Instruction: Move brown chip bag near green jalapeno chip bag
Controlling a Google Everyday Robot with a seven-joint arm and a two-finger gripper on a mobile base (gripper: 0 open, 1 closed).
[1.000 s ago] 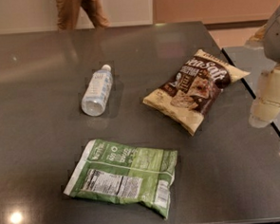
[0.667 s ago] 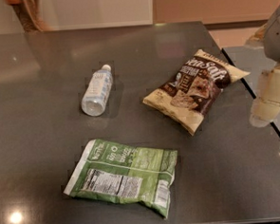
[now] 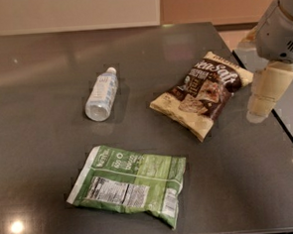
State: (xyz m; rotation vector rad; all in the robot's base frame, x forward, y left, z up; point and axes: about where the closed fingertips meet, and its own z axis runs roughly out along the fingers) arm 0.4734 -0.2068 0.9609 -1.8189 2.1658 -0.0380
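The brown chip bag point(image 3: 202, 93), cream-yellow and dark brown with "Sea Salt" lettering, lies flat on the dark table point(image 3: 49, 159) at the right of centre. The green jalapeno chip bag point(image 3: 128, 183) lies flat near the front edge with its white nutrition panel up, well apart from the brown bag. My gripper point(image 3: 258, 113) hangs at the far right, pointing down just right of the brown bag, above the table's right edge. It holds nothing that I can see.
A clear plastic water bottle point(image 3: 102, 94) lies on its side left of the brown bag. The table's right edge point(image 3: 281, 125) runs diagonally under the gripper. A pale wall and floor lie beyond the far edge.
The gripper has shifted slightly left toward the brown bag. A person at the back moved left and out of view. Both bags and the bottle have not moved.
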